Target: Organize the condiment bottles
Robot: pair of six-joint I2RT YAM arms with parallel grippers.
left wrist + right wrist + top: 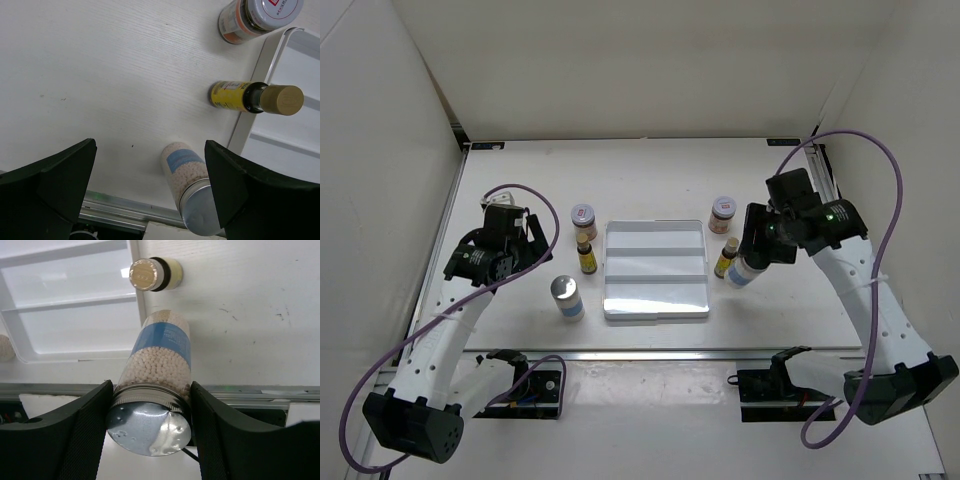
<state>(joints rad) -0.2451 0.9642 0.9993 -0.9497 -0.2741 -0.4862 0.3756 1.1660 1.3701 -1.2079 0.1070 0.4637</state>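
**White bottle clamped in right gripper; left gripper wide and holding nothing**

Right gripper [150, 405]: the jaws are partly closed. Both fingers [82, 432] press on the silver-capped end of a white bottle [161, 357] with a blue label. The bottle leans away from the jaws toward the table [250, 300]. Whether its base touches the surface cannot be told.

Just past the bottle's far end stands a small sauce bottle with a gold cap. It is close beside the rim of the white tray [140, 305]. The tray's stepped shelves run off to one side of the jaws and hold no bottle where they show. Further beyond these jaws, well apart from them, stands a jar [723, 212].

Left gripper [150, 150]: the jaws stand wide with nothing gripped. A second white bottle [186, 182] stands upright below the gap, nearer one finger [250, 195]. The overhead view shows the gripper clear of it.

Ahead of these jaws and toward the tray stands a second small sauce bottle with a yellow label, just beside the rim. Beyond that sauce bottle is a second jar [250, 20], also near the rim.
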